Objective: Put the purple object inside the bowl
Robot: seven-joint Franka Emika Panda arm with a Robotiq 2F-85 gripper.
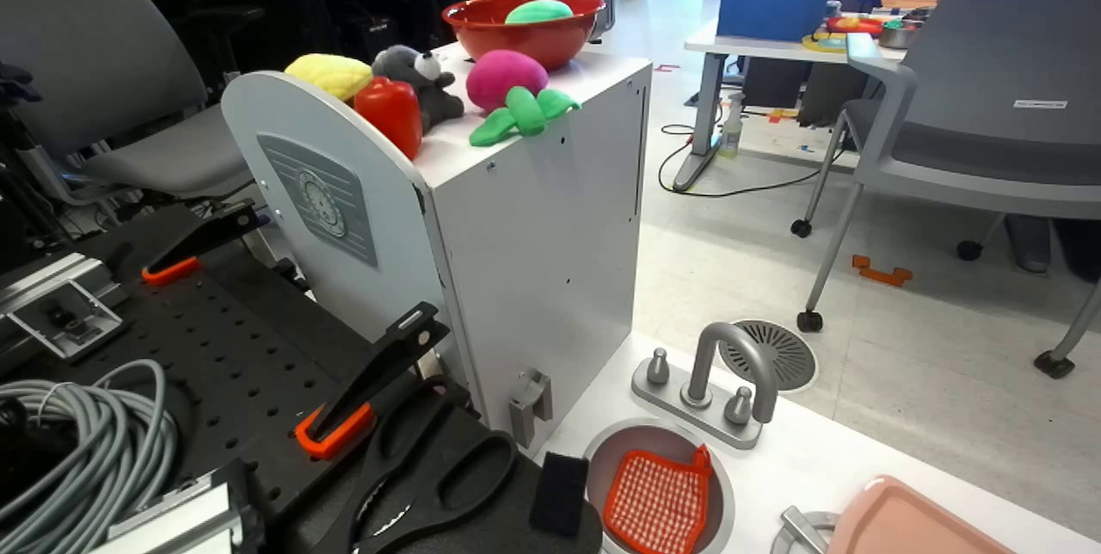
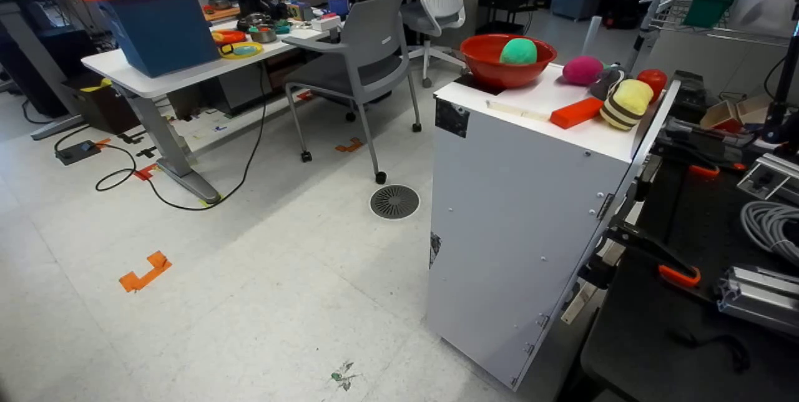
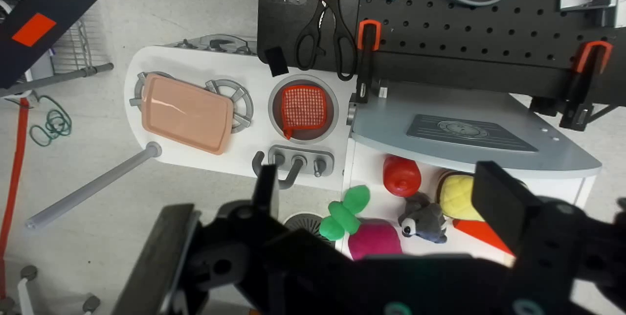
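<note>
Brightly lit floor [image 2: 281, 321], soft shadows, claw [image 3: 375, 173] dark and blurred

The round toy [image 1: 506, 83] was magenta-pink with bright green leaves [image 1: 526, 112]; the bowl [image 1: 523, 40] was plain red.
The rounded piece [image 2: 519, 51] in the bowl was mint green, the pepper [image 1: 391, 111] red, the block [image 2: 576, 113] orange-red. The yellow toy [image 2: 634, 97] had bands of dark brown and cream; the grey toy [image 1: 439, 98] showed a white patch on its face. The cloth [image 3: 304, 107] was checked red and white, edged in solid red, and the sink [image 3: 303, 78] grey. The cabinet [image 1: 542, 236] was white, its panel [image 1: 397, 227] pale blue-grey with a darker, lined plate [image 1: 320, 200]. The tray [image 3: 188, 112] was peach-pink, the tap [image 1: 704, 369] grey, the cable [image 1: 144, 438] light grey, the clamps [image 1: 378, 371] black tipped in orange, the table [image 1: 258, 304] black dotted with holes.
</note>
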